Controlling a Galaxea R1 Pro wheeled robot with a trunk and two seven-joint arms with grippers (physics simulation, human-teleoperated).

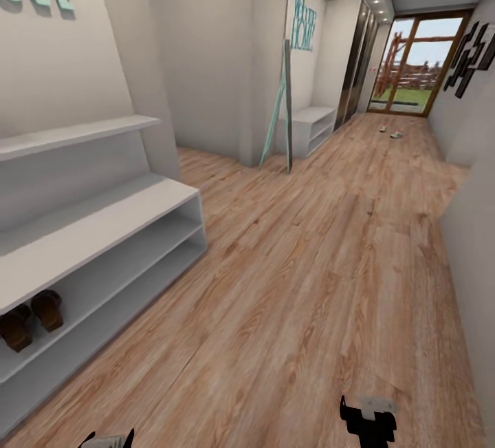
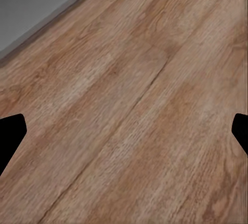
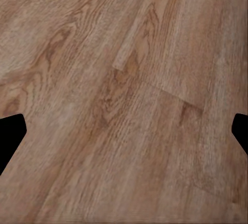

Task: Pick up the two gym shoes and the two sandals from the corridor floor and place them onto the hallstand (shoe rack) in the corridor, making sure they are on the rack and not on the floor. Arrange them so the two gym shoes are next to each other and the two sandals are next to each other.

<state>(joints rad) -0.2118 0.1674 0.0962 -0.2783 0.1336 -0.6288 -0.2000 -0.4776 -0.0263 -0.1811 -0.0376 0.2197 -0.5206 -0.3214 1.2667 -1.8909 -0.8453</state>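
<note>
The hallstand (image 1: pixel 103 224) stands along the left wall, a light-grey unit with a floating shelf above its flat top. Two dark brown sandals (image 1: pixel 47 309) (image 1: pixel 15 327) sit side by side on a shelf inside its low base. Far down the corridor floor (image 1: pixel 309 283), two small pale gym shoes (image 1: pixel 383 129) (image 1: pixel 397 135) lie close together near the glass door. My left gripper (image 1: pixel 106 440) and right gripper (image 1: pixel 368 420) hang low at the near edge. The wrist views show the left gripper (image 2: pixel 124 136) and the right gripper (image 3: pixel 124 136) open over bare planks, holding nothing.
A plain low grey bench (image 1: pixel 313 128) stands against the left wall further on, with a tall turquoise-framed mirror (image 1: pixel 282 107) leaning beside it. A wall (image 1: pixel 474 228) closes the corridor on the right. A glass door (image 1: pixel 412 66) ends it.
</note>
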